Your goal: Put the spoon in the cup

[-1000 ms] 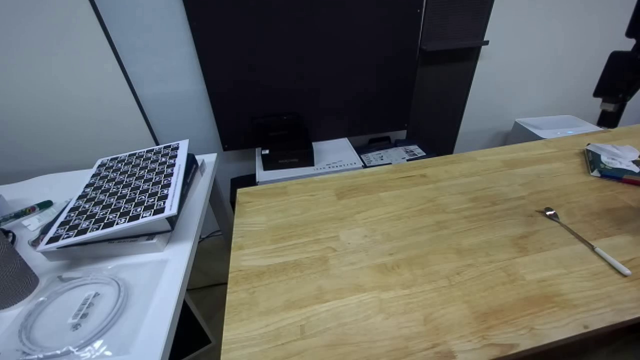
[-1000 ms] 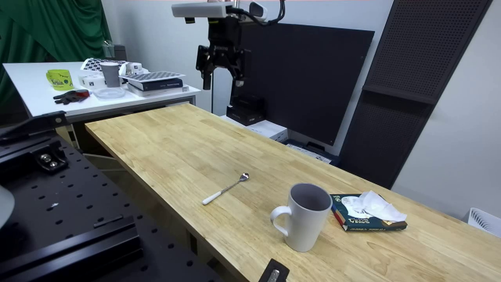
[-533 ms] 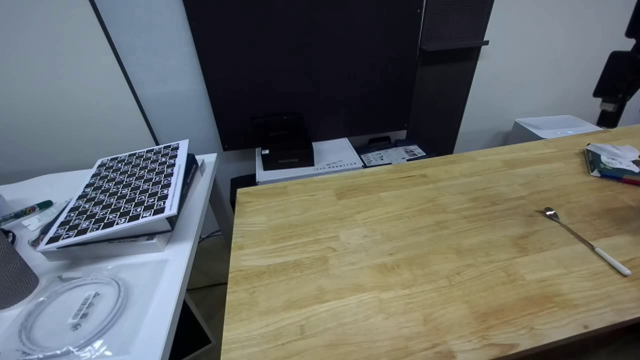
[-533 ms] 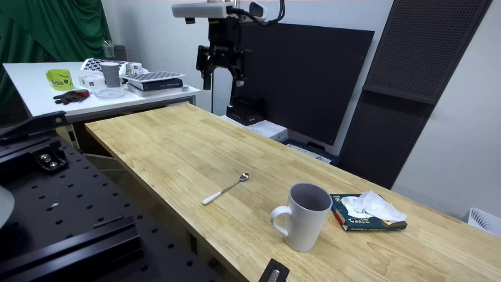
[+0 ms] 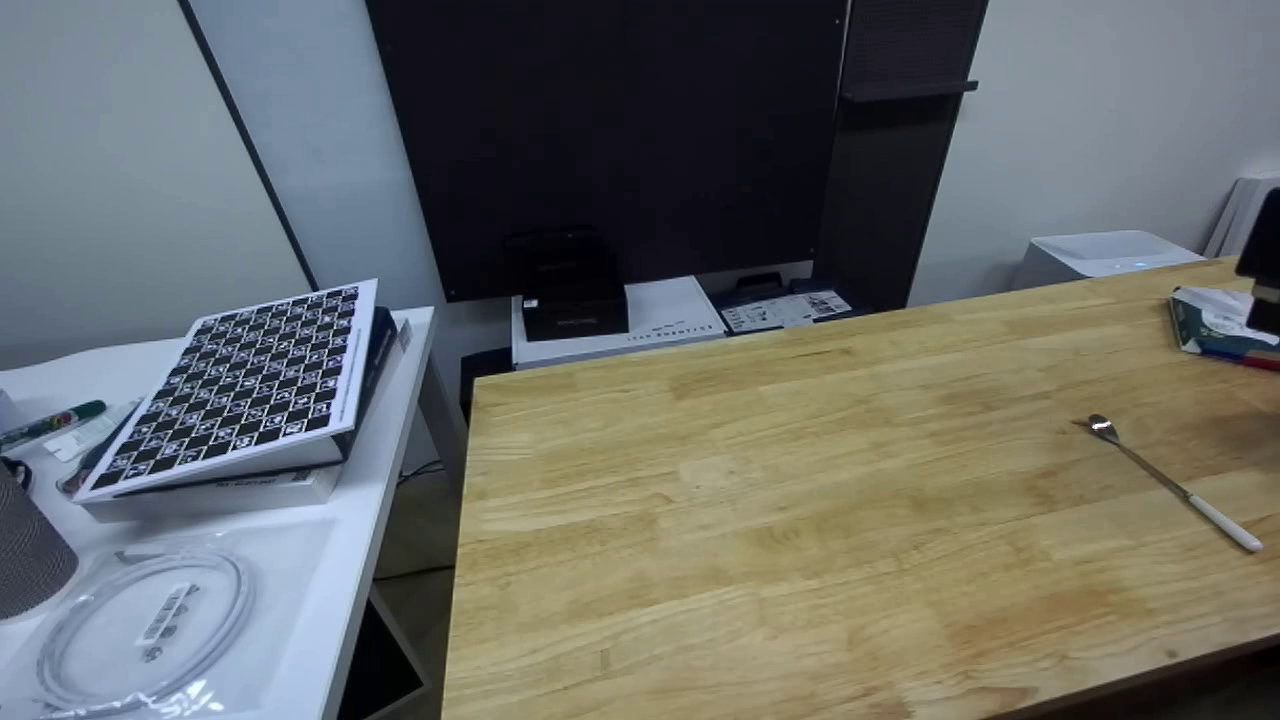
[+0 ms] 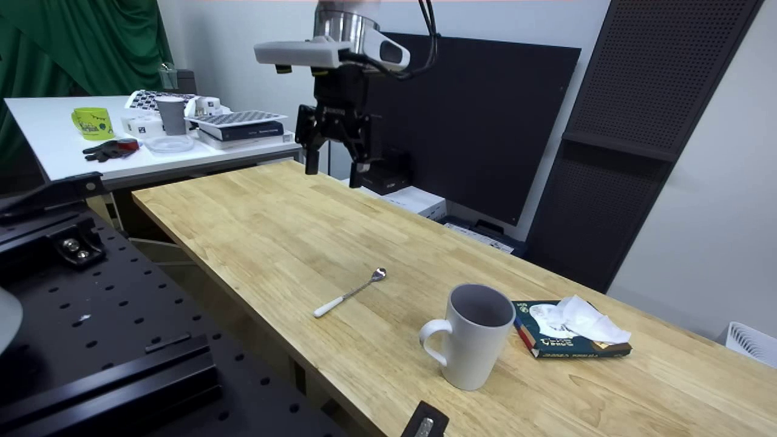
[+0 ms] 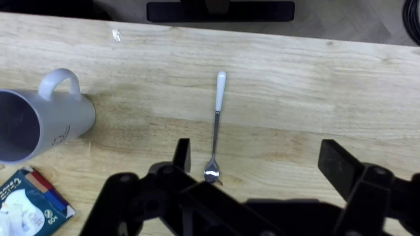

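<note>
The spoon lies flat on the wooden table, with a white handle end, thin metal stem and small rounded bowl. It shows in both exterior views (image 5: 1222, 521) (image 6: 329, 306) and in the wrist view (image 7: 220, 91). The cup, a grey mug with a handle, stands upright in an exterior view (image 6: 476, 352) and at the left of the wrist view (image 7: 70, 113). My gripper (image 6: 334, 170) is open and empty, high above the table. In the wrist view the gripper (image 7: 256, 145) has its fingers wide apart; the spoon's bowl appears nearer the left finger.
A green box (image 6: 546, 349) with crumpled white paper on top lies beside the cup. The wooden table (image 6: 261, 230) has its front edge along a black perforated platform (image 6: 121, 352). A white side table (image 6: 48, 121) holds books, cups and other items.
My arm and gripper have moved down towards the table, still open. The spoon, cup and box have not moved.
</note>
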You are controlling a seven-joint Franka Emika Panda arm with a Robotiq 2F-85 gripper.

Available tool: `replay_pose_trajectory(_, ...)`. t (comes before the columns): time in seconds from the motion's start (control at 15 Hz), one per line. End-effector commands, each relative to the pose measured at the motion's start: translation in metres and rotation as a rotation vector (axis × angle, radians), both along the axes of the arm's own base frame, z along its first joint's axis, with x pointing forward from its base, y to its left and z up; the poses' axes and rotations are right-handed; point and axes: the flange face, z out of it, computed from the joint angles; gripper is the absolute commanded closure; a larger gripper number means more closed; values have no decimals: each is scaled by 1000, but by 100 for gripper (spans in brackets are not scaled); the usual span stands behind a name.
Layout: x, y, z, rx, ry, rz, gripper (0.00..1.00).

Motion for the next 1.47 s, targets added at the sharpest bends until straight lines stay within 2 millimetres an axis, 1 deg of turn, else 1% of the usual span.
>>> replay_pose_trajectory(0.0,-20,-17,-30,-18,26,-38,0)
replay_pose_trajectory(0.13,-26,-27,-47,-17,3,-35,0)
replay_pose_trajectory(0.33,-30,-36,-72,-16,-22,-35,0)
replay_pose_trajectory(0.53,-34,-38,-98,-11,-29,-27,0)
replay_pose_trajectory(0.67,-32,-39,-111,-29,-47,-4,0)
replay_pose_trajectory(1.07,-29,-39,-136,-53,-72,39,0)
replay_pose_trajectory(1.2,-29,-38,-143,-54,-39,53,0)
replay_pose_trajectory(1.27,-34,-36,-127,-44,-51,37,0)
replay_pose_trajectory(1.4,-34,-35,-132,-46,-44,45,0)
